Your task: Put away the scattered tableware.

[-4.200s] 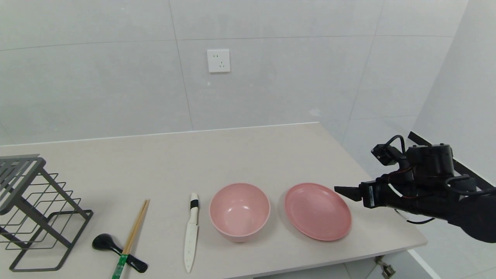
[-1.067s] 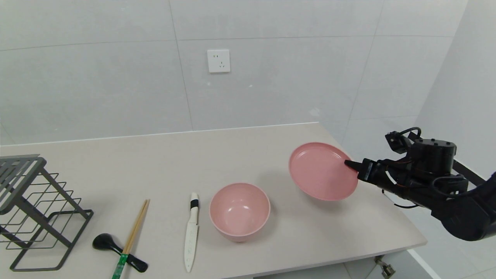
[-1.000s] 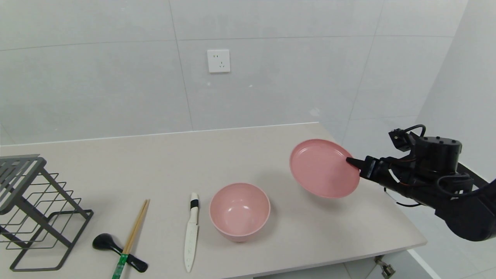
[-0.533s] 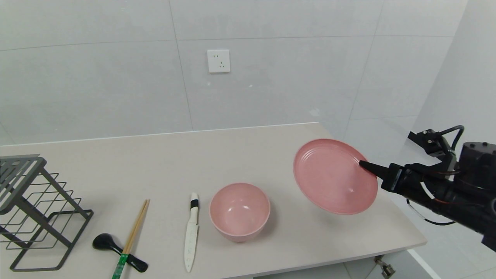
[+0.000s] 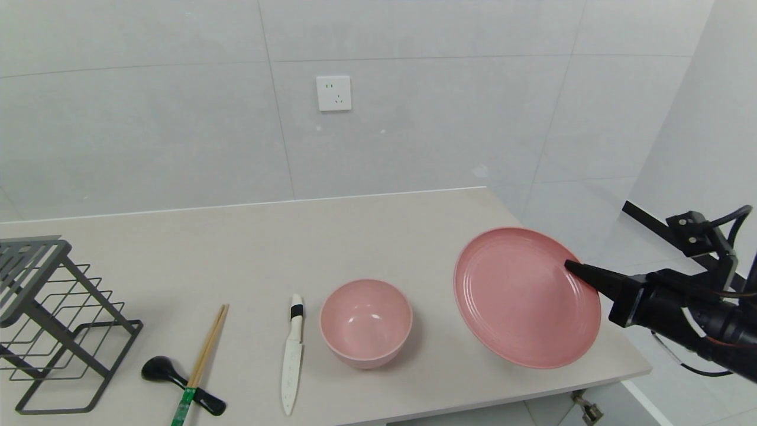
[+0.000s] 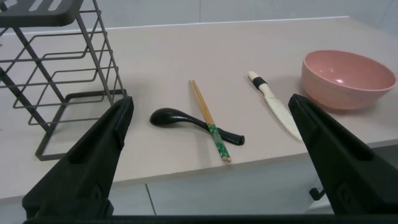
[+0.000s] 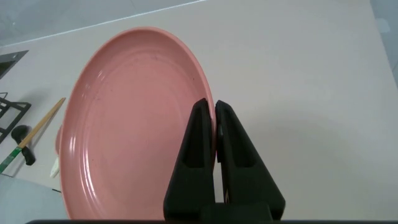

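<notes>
The right end effector point(image 5: 576, 273) is clenched on the rim of the pink plate point(image 5: 520, 296) — a narrow pinch at one edge. The rest of the plate hangs out beyond the fingertips, tilted and clear of the tabletop point(image 5: 355, 236). That looks like the weak point: the weight sits well away from the grip, so a quick swing could make the plate pivot or slip. A low path could clip the pink bowl point(image 5: 365, 322), next beyond the plate's free edge. Past it lie the knife point(image 5: 292, 355), chopsticks point(image 5: 201, 355) and black spoon point(image 5: 177, 376); the wire rack point(image 5: 53, 307) — the likely destination — stands farthest off. The left end effector point(image 6: 209, 102) is spread wide and empty, with spoon and chopsticks just ahead.
</notes>
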You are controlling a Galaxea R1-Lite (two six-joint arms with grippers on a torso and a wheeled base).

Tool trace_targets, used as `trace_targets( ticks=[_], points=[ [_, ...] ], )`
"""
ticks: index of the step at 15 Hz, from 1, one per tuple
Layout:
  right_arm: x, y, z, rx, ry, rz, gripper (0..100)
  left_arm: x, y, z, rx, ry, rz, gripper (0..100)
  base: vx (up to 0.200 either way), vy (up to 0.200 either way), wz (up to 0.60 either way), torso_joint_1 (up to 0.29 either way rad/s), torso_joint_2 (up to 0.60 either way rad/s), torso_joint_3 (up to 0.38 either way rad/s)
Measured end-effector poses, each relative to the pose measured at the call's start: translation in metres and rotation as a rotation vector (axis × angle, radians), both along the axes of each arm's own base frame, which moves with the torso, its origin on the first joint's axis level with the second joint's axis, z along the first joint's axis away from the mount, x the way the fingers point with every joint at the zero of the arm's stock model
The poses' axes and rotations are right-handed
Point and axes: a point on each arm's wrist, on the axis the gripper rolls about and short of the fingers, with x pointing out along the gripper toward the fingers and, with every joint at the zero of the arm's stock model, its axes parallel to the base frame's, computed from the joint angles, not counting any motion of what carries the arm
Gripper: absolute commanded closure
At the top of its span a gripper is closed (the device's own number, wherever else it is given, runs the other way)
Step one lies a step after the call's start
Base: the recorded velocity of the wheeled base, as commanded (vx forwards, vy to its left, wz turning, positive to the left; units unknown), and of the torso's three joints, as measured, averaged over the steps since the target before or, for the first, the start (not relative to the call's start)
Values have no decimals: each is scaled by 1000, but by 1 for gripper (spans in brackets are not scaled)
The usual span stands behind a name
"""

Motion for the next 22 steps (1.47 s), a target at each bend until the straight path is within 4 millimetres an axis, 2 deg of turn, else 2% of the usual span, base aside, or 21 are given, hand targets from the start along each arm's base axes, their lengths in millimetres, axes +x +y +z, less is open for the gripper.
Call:
trace_targets(
  ticks=[4,5,8,10,13,17,19,22],
  points=[
    [-8,-3,6,6,-31,-5,100,0,0,3,81,-35,-19,0,0,0,0,0,0,0],
    [-11,-3,7,7,-36,-4,100,-1,0,12,77,-105,-16,0,0,0,0,0,0,0],
    [-15,-3,11,10,-57,0,100,-16,-1,56,35,-291,-22,0,0,0,0,0,0,0],
    [-15,-3,12,12,-63,0,100,-19,-1,61,-5,-247,-68,0,0,0,0,0,0,0],
    [-18,-4,12,12,-61,-2,100,-17,-4,65,-99,-112,-256,0,0,0,0,0,0,0],
    [-21,-5,10,11,-56,-3,100,-1,-7,100,-193,-2,-382,0,0,0,0,0,0,0],
    [-22,-5,10,10,-57,-2,100,15,-8,119,-216,62,-439,0,0,0,0,0,0,0],
    [-23,-5,12,12,-65,0,100,52,-11,141,-227,148,-503,0,0,0,0,0,0,0]
  ],
)
